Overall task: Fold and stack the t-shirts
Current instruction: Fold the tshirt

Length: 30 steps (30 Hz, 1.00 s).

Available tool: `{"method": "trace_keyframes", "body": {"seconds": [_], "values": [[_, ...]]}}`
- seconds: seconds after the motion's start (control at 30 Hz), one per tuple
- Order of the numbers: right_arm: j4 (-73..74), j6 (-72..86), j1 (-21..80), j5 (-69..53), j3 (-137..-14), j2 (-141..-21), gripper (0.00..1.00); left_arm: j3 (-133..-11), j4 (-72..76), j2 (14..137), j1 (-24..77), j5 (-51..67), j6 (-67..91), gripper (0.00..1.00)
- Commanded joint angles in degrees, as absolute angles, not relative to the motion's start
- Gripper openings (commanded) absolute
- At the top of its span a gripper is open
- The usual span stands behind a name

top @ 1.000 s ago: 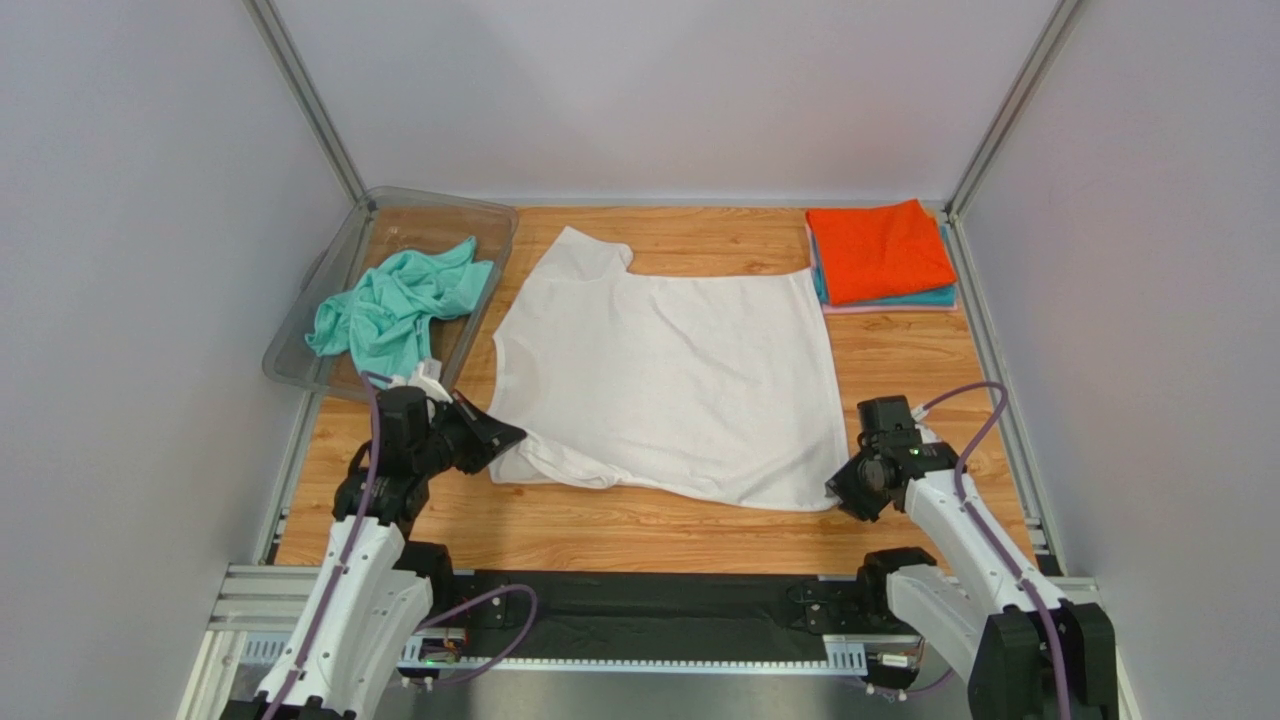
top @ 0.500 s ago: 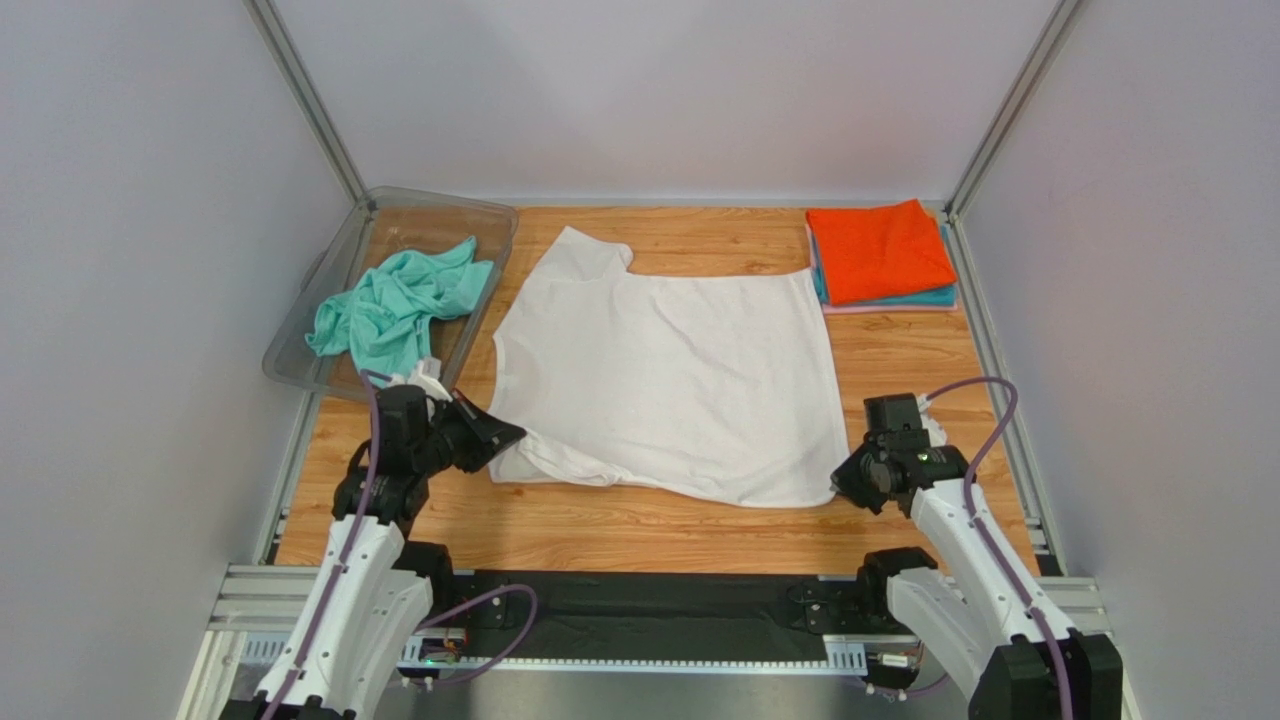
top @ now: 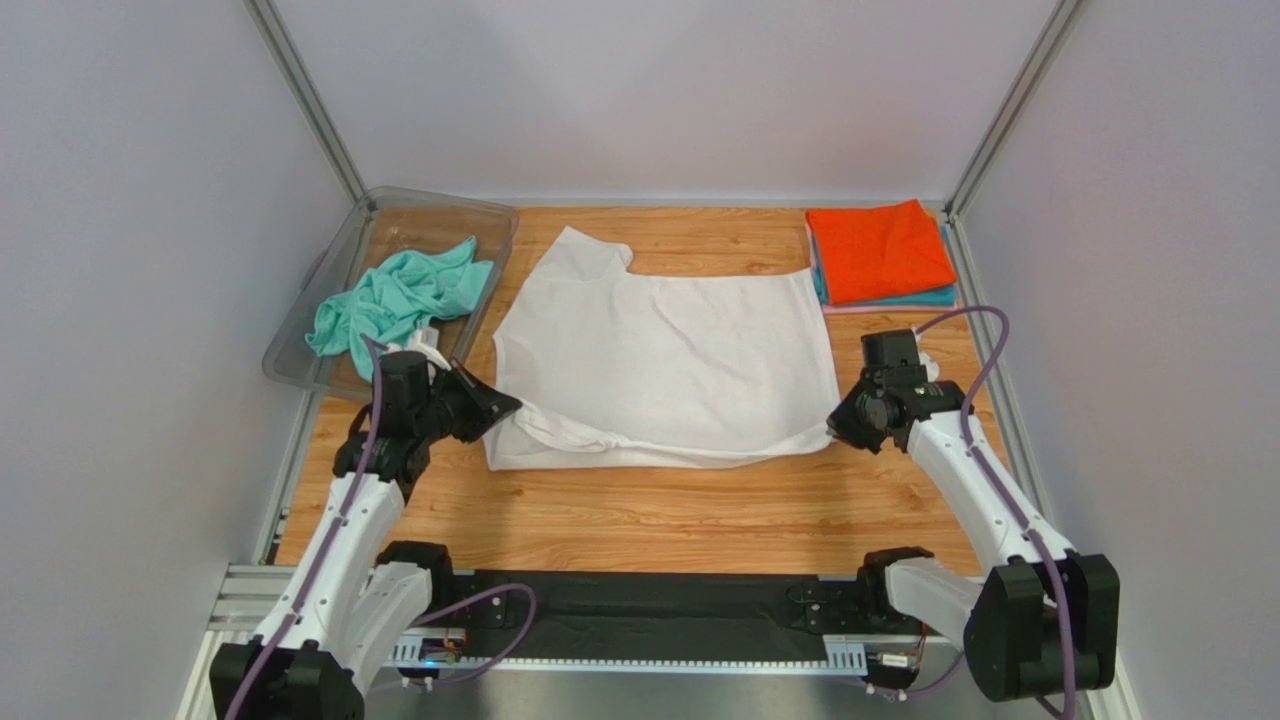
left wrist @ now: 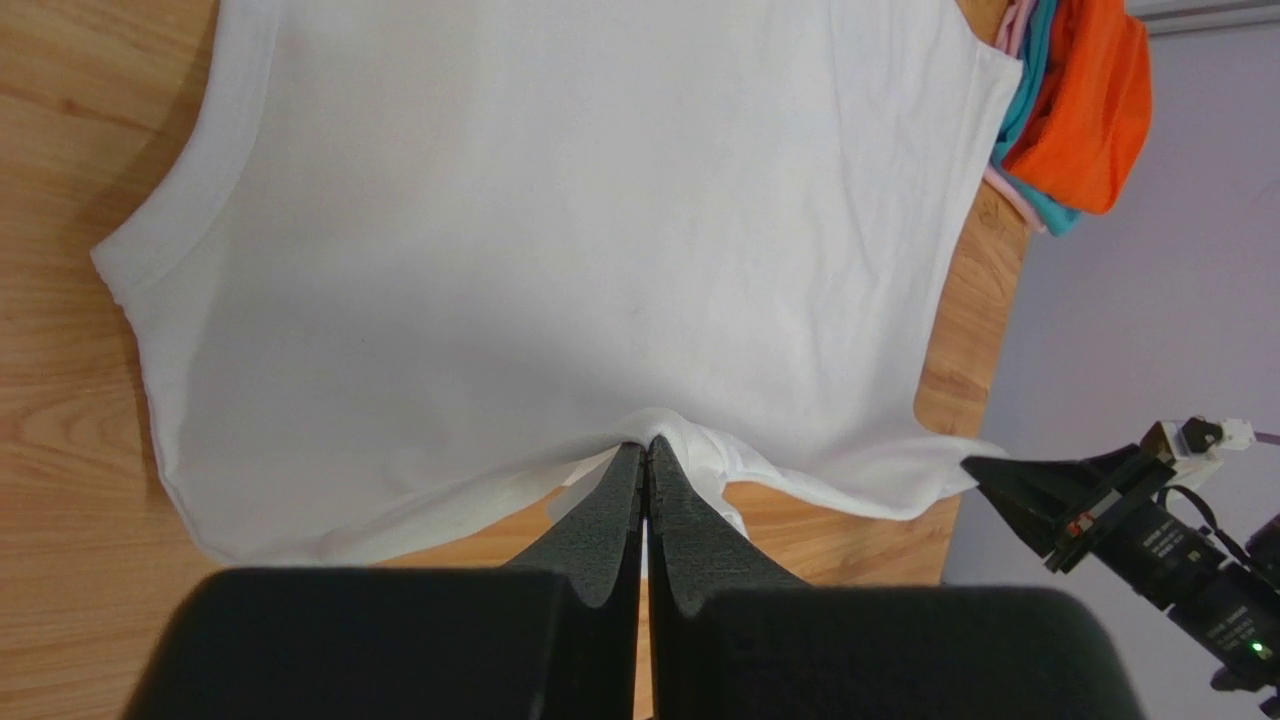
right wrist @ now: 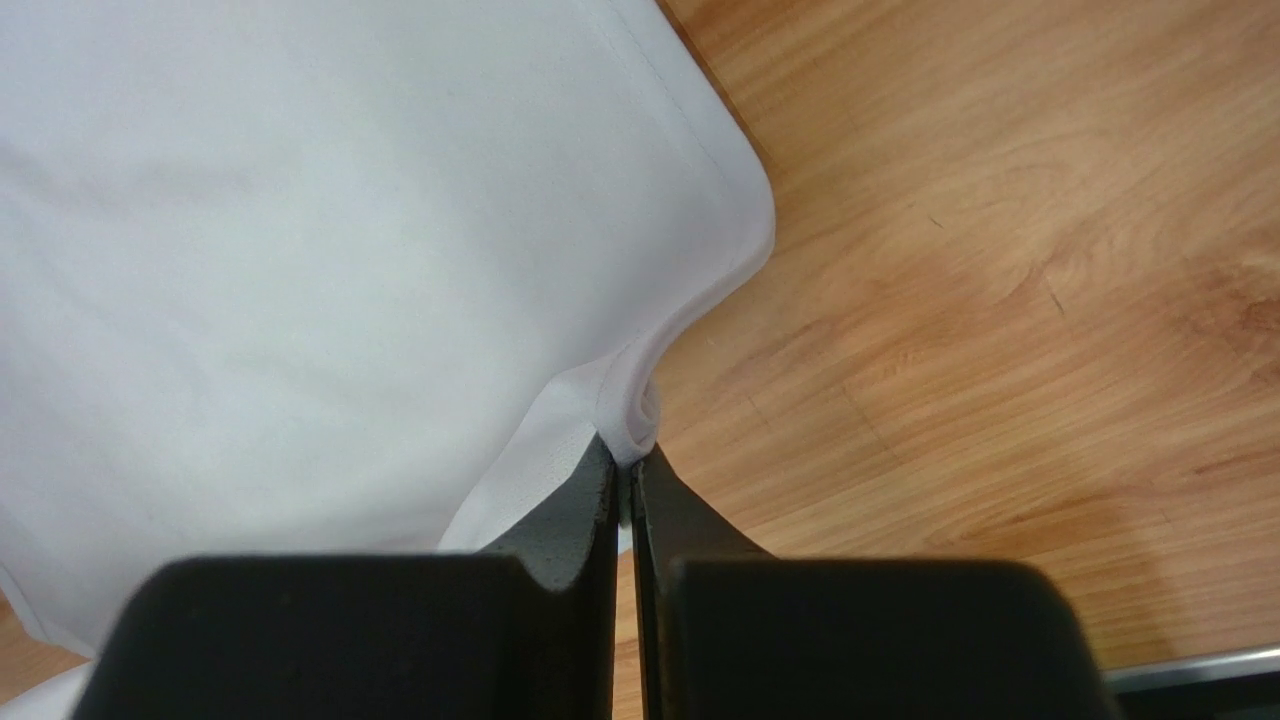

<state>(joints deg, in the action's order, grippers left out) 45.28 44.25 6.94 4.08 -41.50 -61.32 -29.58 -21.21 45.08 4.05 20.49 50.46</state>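
The large white t-shirt (top: 661, 360) lies spread on the wooden table, its near hem lifted and drawn toward the back. My left gripper (top: 504, 408) is shut on the shirt's near left corner, pinched white cloth (left wrist: 669, 435) showing at the fingertips. My right gripper (top: 836, 425) is shut on the near right corner (right wrist: 639, 420). A folded orange t-shirt (top: 879, 249) tops a stack with teal and pink ones at the back right. A crumpled mint-green t-shirt (top: 398, 303) lies in the clear tray.
The clear plastic tray (top: 436, 210) stands at the back left by the wall. Grey walls and metal frame posts close in the table on three sides. A black strip runs along the near edge (top: 661, 608).
Both grippers have moved away from the near edge toward the back, carrying the white shirt's near hem with them. The hem now sits farther up the table and the shirt looks shorter.
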Motion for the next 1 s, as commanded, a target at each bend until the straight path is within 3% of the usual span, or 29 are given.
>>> {"method": "trace_keyframes", "body": {"seconds": [0.0, 0.67, 0.83, 0.9, 0.93, 0.97], "values": [[40.8, 42.5, 6.9, 4.0, -45.8, -63.8, 0.0, -33.8, -17.9, 48.6, 4.1, 18.0, 48.4, 0.0], [32.5, 40.8, 5.0, 4.3, -57.9, -83.7, 0.01, -47.9, -11.1, 75.0, 4.1, 12.8, 42.7, 0.0], [31.8, 39.9, 4.3, 5.2, -61.2, -88.9, 0.06, -53.2, -11.8, 83.0, 4.1, 10.5, 40.4, 0.01], [32.1, 39.4, 4.2, 5.7, -62.5, -90.6, 0.14, -56.0, -13.5, 85.6, 4.1, 11.2, 39.1, 0.3], [32.4, 38.9, 4.1, 5.7, -63.8, -91.0, 0.19, -56.7, -13.9, 86.0, 4.1, 12.6, 38.9, 0.39], [33.0, 38.2, 4.2, 6.0, -64.6, -91.2, 0.23, -57.1, -14.0, 86.4, 4.3, 13.4, 38.6, 0.6]]}}
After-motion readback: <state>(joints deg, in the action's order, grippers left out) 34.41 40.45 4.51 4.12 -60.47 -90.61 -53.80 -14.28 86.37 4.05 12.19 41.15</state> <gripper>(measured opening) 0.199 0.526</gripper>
